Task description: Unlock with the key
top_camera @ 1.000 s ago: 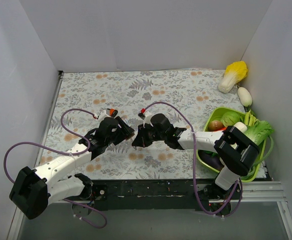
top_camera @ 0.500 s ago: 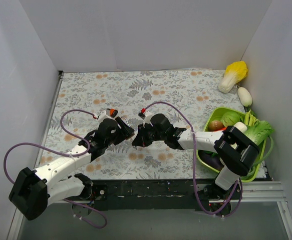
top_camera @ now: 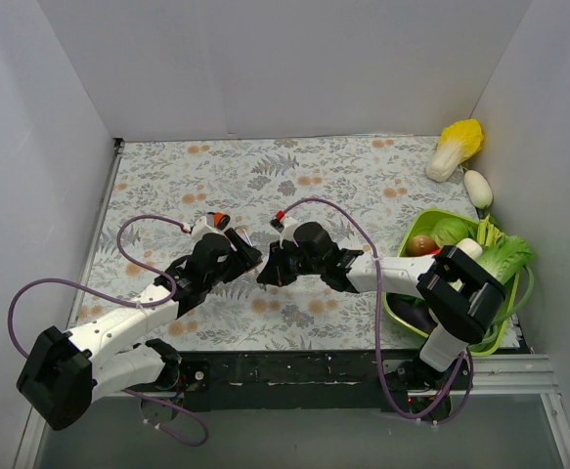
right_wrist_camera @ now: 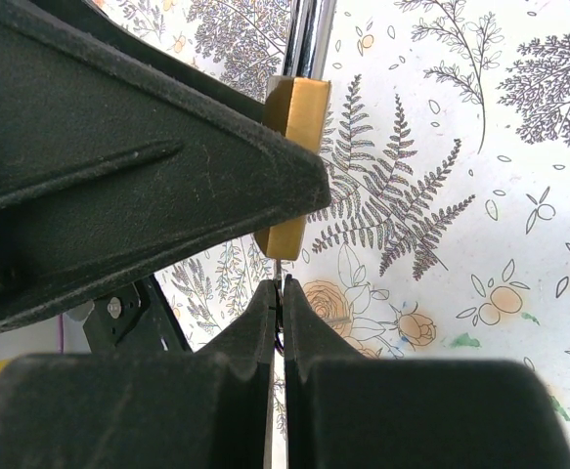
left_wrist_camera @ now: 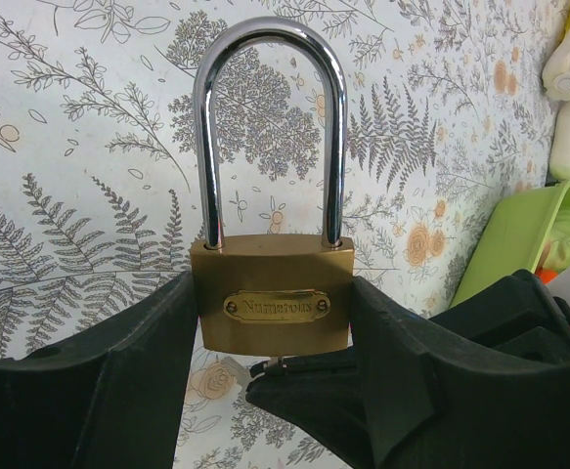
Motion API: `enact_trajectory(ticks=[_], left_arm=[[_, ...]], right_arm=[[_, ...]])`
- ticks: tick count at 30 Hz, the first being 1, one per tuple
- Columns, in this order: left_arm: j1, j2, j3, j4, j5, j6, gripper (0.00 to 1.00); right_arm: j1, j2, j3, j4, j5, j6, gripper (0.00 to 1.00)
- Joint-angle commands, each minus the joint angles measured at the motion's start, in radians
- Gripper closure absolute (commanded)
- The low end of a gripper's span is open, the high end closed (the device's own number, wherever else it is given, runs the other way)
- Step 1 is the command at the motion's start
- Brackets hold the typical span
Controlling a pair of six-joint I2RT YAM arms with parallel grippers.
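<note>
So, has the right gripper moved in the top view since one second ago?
No. The right gripper stays equally far from the green basket, fingers shut on the key under the padlock.

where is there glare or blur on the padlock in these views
Left wrist: padlock sharp, bright glare streaks down its shackle. Right wrist: padlock edge-on and crisp, the right fingers dark and soft at the bottom edge. Top external: even light, soft shadows, padlock too small to judge.
</note>
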Motion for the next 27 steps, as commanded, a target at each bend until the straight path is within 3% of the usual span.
enact_trajectory(ticks=[1,27], left_arm=[[-0.036,-0.010,-0.015,0.005,0.024,-0.010,1.00],[-0.185,0.098,0.011,0.061,-0.038,-0.041,1.00]], right_arm=[[-0.022,-0.017,0.042,0.138,0.078,0.010,0.99],[-0.100,-0.130,-0.044,0.134,0.109,0.004,0.99]])
